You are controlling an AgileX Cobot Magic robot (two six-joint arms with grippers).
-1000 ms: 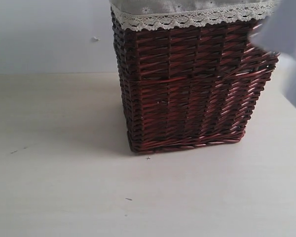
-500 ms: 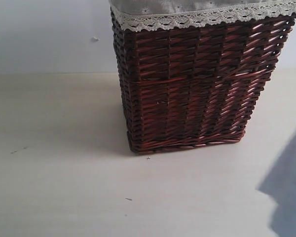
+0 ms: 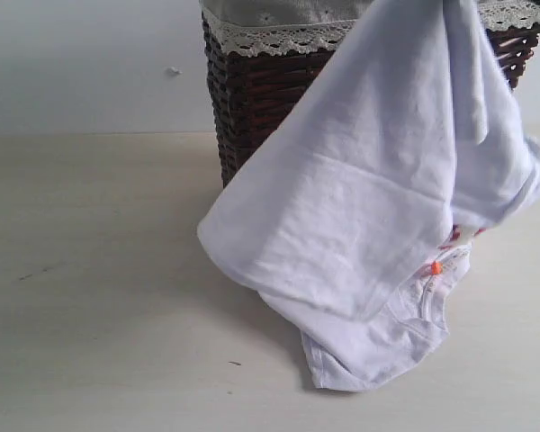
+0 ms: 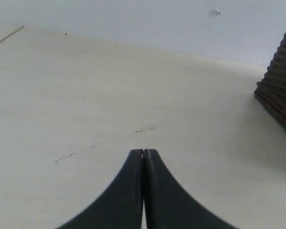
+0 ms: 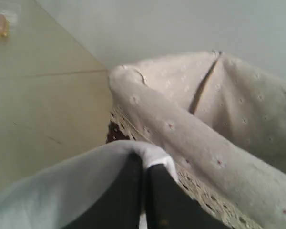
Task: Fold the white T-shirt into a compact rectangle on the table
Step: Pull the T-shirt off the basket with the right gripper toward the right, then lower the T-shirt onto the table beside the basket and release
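Note:
The white T-shirt (image 3: 378, 180) hangs down in front of the wicker basket, and its lower end with the ribbed collar (image 3: 423, 301) and orange neck tag (image 3: 436, 267) rests on the table (image 3: 99, 297). It hangs from a point above the exterior view's top edge. In the right wrist view my right gripper (image 5: 145, 164) is shut on a fold of the white T-shirt (image 5: 62, 186), above the basket's rim. My left gripper (image 4: 144, 152) is shut with nothing in it, low over the bare table (image 4: 86, 95). Neither gripper shows in the exterior view.
A dark brown wicker basket (image 3: 252, 99) with a lace-trimmed cloth liner (image 3: 270, 22) stands at the back middle of the table, partly behind the shirt. Its liner (image 5: 219, 124) takes up the right part of the right wrist view. A pale wall (image 3: 81, 54) rises behind the table.
The shirt has swung into view: only a blurred edge showed at the right earlier, and now it drapes across the basket's front down to the table. The basket has not moved.

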